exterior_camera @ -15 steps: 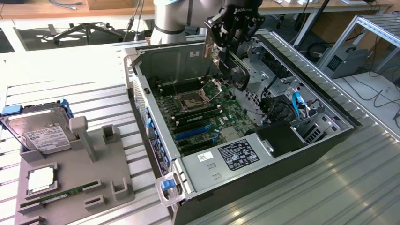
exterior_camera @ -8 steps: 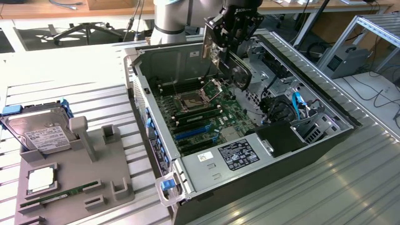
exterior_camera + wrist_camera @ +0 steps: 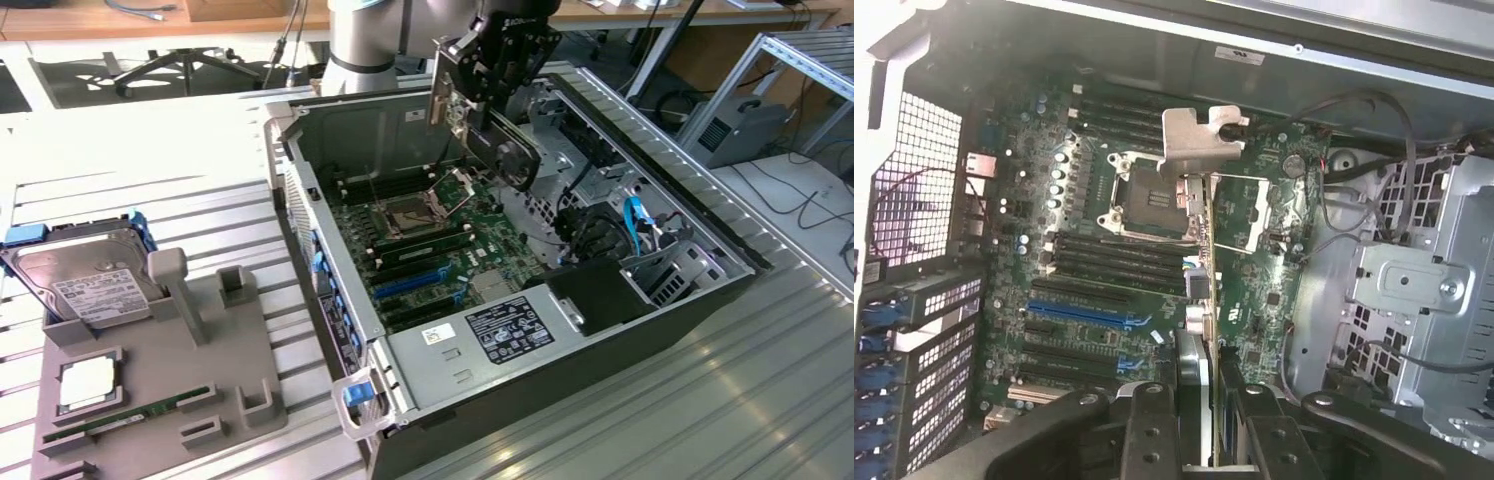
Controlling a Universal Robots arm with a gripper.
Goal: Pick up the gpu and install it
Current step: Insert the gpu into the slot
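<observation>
The gpu (image 3: 511,158) hangs tilted over the open computer case (image 3: 300,215), its black round fan facing the exterior view's camera and its silver bracket (image 3: 438,95) at the upper end. My gripper (image 3: 483,88) is shut on the card's upper edge. In the wrist view the gpu (image 3: 1199,262) appears edge-on between my fingers (image 3: 1146,432), with its bracket (image 3: 1199,135) at the far end, above the motherboard (image 3: 1044,250). The card is in the air over the CPU socket (image 3: 1144,195), apart from the blue expansion slots (image 3: 1079,312).
A grey holder (image 3: 200,400) at the exterior view's left carries a hard drive (image 3: 87,285), a CPU (image 3: 87,382) and a RAM stick (image 3: 127,412). Inside the case are a power supply (image 3: 514,332), a drive cage (image 3: 667,275) and loose cables (image 3: 638,225).
</observation>
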